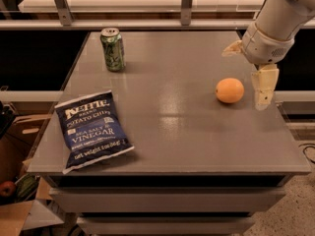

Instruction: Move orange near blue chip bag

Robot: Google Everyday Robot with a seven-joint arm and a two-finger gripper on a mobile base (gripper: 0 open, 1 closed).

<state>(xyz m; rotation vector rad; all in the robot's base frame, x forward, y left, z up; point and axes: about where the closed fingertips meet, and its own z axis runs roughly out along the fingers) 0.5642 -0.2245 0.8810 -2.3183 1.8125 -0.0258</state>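
In the camera view, the pincer (244, 77) is seen at the right side of the surface (187, 132), spread wide and holding nothing. One pale finger (264, 85) hangs down just beside the orange (230, 90) on its right, and the other is angled out above and behind the fruit. The orange is found resting on the surface near the right edge, well apart from the blue chip bag (92, 130), which lies flat at the front left corner. A green can (112, 49) is stood upright at the back left.

The main risk is judged to be the fruit being knocked before it is enclosed. Being round and smooth, it can be set rolling by a glancing touch from the lowered finger, and the right edge of the surface is near. If the jaws are closed off-centre, the orange could be squeezed out sideways. Should it be released from a height beside the bag, a roll past the bag and off the front edge could be caused. The can is thought to lie off a straight path to the bag
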